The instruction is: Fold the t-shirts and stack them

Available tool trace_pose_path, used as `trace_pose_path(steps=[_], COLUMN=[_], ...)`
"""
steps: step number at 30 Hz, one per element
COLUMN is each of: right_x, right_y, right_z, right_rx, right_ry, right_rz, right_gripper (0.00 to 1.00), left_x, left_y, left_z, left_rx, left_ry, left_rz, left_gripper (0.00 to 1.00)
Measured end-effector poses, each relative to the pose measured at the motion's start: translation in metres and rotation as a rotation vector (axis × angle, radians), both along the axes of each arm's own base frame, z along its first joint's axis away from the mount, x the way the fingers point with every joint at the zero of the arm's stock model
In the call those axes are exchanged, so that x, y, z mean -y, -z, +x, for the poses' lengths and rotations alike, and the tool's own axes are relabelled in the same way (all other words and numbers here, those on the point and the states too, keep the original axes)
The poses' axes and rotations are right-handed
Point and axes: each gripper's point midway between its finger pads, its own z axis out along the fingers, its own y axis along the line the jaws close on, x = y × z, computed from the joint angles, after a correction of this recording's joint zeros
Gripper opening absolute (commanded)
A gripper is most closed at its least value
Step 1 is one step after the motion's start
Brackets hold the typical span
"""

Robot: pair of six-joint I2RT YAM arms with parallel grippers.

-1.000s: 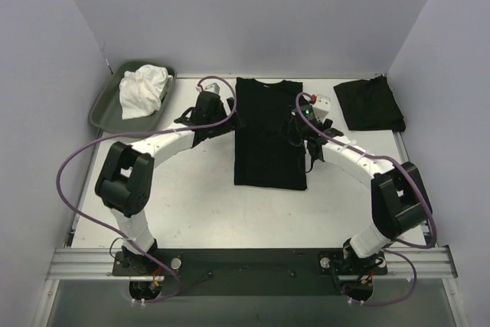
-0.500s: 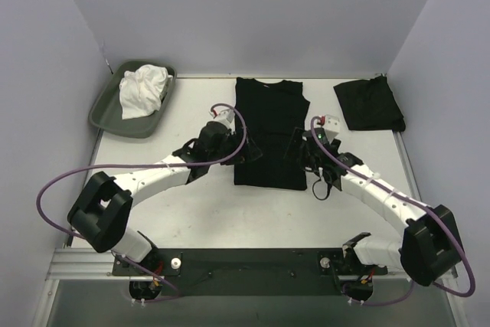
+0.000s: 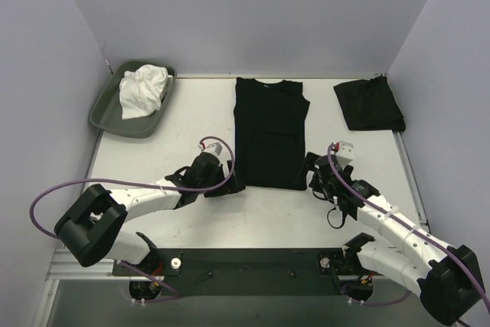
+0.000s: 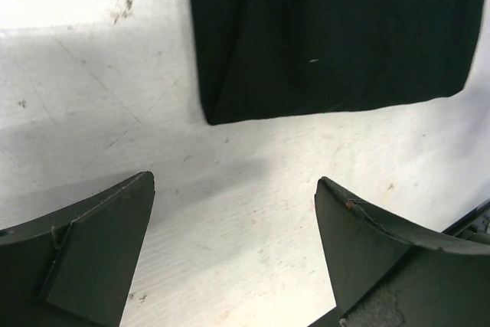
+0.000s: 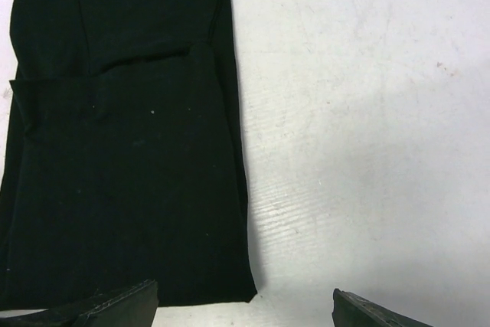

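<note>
Two-finger left gripper [image 3: 231, 183] and right gripper [image 3: 312, 175], jaws wide and empty, flank the near hem corners of a long, narrow-folded black cloth t-shirt [image 3: 269, 132]. Far right of it lies a smaller folded black t-shirt [image 3: 369, 105]; far left, a shallow grey-green plastic tray [image 3: 103, 109] holds crumpled white cloth [image 3: 143, 89].

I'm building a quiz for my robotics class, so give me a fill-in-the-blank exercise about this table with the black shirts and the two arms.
1. The white cloth lies in the grey-green ___.
2. The left gripper and right gripper both have ___ jaws, holding nothing.
3. The folded t-shirt lies to the ___ of the long t-shirt.
Missing words: tray; open; right.
</note>
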Motion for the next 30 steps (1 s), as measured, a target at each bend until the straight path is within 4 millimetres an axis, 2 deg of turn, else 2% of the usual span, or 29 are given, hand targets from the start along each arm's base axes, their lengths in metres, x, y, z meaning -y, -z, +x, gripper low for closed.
trace_pose_path(steps=[2, 5, 18, 20, 23, 24, 25, 27, 30], right_x=[0.001, 0.002, 0.007, 0.007, 0.007, 0.007, 0.007, 0.007, 0.008], right_y=[0.003, 0.005, 0.008, 0.009, 0.011, 0.011, 0.011, 0.012, 0.014], right_z=[-0.004, -0.007, -0.013, -0.014, -0.015, -0.016, -0.016, -0.017, -0.018], right_rx=[-0.007, -0.010, -0.009, -0.012, -0.015, -0.015, -0.016, -0.018, -0.022], right_ry=[0.000, 0.004, 0.020, 0.020, 0.018, 0.019, 0.019, 0.021, 0.026], right_rz=[0.001, 0.006, 0.003, 0.001, 0.001, 0.001, 0.001, 0.002, 0.005], right_gripper=[0.97, 0.97, 0.96, 0.96, 0.96, 0.96, 0.96, 0.95, 0.95], left_x=[-0.001, 0.005, 0.034, 0.037, 0.040, 0.041, 0.042, 0.040, 0.039], left_y=[0.007, 0.006, 0.005, 0.004, 0.006, 0.007, 0.008, 0.014, 0.024], left_z=[-0.003, 0.001, 0.035, 0.039, 0.044, 0.046, 0.047, 0.047, 0.048], left_rx=[-0.013, 0.001, 0.066, 0.071, 0.072, 0.070, 0.071, 0.057, 0.037], left_ry=[-0.003, -0.007, -0.019, -0.027, -0.036, -0.038, -0.041, -0.048, -0.052], left_rz=[0.003, -0.017, -0.082, -0.086, -0.085, -0.085, -0.086, -0.074, -0.061], left_gripper=[0.95, 0.95, 0.95, 0.93, 0.80, 0.61, 0.49, 0.32, 0.24])
